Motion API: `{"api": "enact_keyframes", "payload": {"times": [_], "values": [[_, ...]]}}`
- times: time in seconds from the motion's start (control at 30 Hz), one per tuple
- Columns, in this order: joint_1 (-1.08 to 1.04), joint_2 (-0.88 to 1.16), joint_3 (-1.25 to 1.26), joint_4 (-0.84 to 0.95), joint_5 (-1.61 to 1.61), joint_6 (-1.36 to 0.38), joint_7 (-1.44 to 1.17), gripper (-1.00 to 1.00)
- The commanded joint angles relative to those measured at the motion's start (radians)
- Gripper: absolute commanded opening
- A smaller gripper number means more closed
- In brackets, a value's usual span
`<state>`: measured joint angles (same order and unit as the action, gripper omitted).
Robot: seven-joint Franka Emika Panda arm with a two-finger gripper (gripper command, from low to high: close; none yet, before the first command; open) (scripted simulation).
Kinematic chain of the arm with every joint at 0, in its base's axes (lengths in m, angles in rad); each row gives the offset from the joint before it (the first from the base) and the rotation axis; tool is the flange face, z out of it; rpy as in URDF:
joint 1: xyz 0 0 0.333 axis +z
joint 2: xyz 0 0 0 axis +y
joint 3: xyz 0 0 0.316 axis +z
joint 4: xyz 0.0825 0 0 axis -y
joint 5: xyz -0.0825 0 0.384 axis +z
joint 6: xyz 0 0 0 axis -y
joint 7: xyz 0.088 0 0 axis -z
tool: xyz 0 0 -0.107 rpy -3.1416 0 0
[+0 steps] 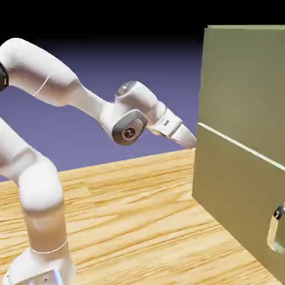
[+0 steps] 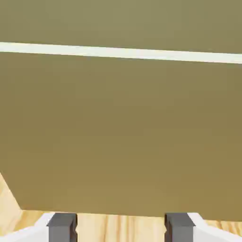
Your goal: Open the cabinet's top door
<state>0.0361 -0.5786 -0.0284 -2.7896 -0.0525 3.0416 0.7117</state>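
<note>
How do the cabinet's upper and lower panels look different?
The upper panel sits above the pale seam; the lower panel sits below it. The lower one shows a silver handle, while none shows on the upper. Both are plain olive-green.

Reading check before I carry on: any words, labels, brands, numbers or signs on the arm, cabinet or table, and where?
No readable text in either view.
Arm: small dark marks on its round joint caps and a light panel at its base, too small to read.
Cabinet: no lettering shows on the visible panels.
Table: wood grain only.
</note>
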Motion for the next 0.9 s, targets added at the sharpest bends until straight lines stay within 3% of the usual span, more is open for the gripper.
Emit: {"api": "enact_keyframes", "payload": {"times": [0.0,0.87], "values": [[0.02,-0.007,-0.024,0.017,-0.044,0.004,-0.024,0.0],[0.539,-0.192,-0.635,0.456,-1.174,0.103,-0.657,0.0]]}}
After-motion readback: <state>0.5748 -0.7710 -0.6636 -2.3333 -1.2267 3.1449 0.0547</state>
